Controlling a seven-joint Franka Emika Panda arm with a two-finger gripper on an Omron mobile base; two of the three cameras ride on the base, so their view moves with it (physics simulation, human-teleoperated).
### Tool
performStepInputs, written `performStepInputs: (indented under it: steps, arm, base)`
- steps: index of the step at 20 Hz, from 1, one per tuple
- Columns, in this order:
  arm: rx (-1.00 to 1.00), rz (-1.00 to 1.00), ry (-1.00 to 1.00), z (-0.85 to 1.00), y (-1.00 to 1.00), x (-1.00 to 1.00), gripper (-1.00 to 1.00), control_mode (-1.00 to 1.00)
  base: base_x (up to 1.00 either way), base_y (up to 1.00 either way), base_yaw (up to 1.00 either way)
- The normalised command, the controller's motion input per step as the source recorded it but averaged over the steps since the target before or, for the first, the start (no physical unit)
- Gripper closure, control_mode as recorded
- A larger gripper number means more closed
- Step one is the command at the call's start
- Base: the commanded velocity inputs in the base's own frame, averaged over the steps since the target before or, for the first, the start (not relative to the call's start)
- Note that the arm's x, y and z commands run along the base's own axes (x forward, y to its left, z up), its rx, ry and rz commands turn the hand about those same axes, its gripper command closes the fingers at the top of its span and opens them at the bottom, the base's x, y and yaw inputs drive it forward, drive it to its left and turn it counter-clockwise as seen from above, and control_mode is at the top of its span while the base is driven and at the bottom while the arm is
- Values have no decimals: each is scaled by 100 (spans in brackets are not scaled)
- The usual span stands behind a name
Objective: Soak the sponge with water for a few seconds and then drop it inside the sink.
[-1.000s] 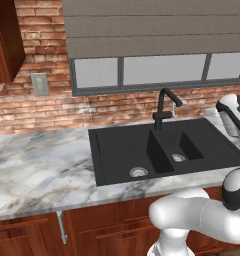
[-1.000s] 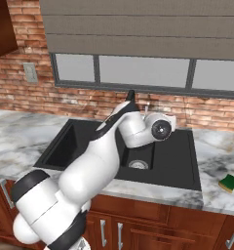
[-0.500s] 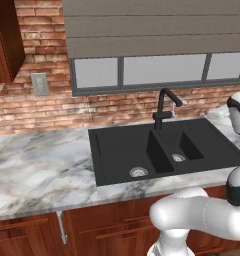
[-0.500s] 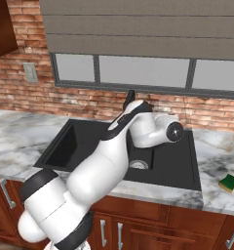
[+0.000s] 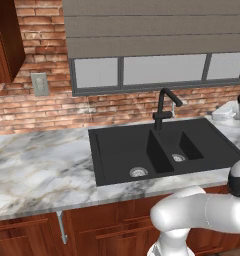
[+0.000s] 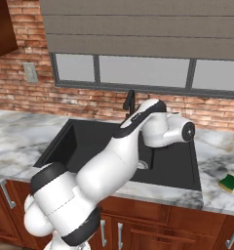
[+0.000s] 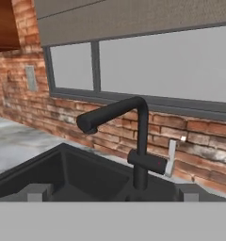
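the counter (image 5: 37, 175) of veined marble runs under a brick wall (image 5: 32, 107) and a shaded window (image 5: 157, 70), and it carries everything the job needs, which is why the base is parked square to it. set into it is the sink (image 5: 122, 150), matte black, a larger basin on the left and a smaller one on the right as the left base view has it, each with a silver drain; both basins look dry, and no water runs from the faucet (image 7: 129, 141), so the soaking has not begun by my reading. the arm (image 6: 114, 161) arches up over the sink with the wrist near the faucet, and the hand view looks level at the spout and its small silver lever, a pose that suits reaching the tap or swinging on to the right. the gripper's (image 7: 112, 193) finger tips stand far apart at the bottom of that view with nothing between them, spread wide and empty. the sponge (image 6: 229, 183), yellow with a green face, lies on the counter to the right of the sink near the front edge, well apart from the hand (untouched, as far as can be told). between hand and sponge there is just the sink rim and bare marble; the faucet neck close by the wrist seems the one thing to mind. an outlet (image 5: 40, 83) sits on the wall far left.
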Motion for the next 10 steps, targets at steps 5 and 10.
performStepInputs:
  steps: [5,10]
  arm:
    - [0,0,0,0,19,0,-100,-100]
    - [0,-8,-2,-4,0,0,-100,-100]
  base:
    - [0,0,0]
    - [0,0,0]
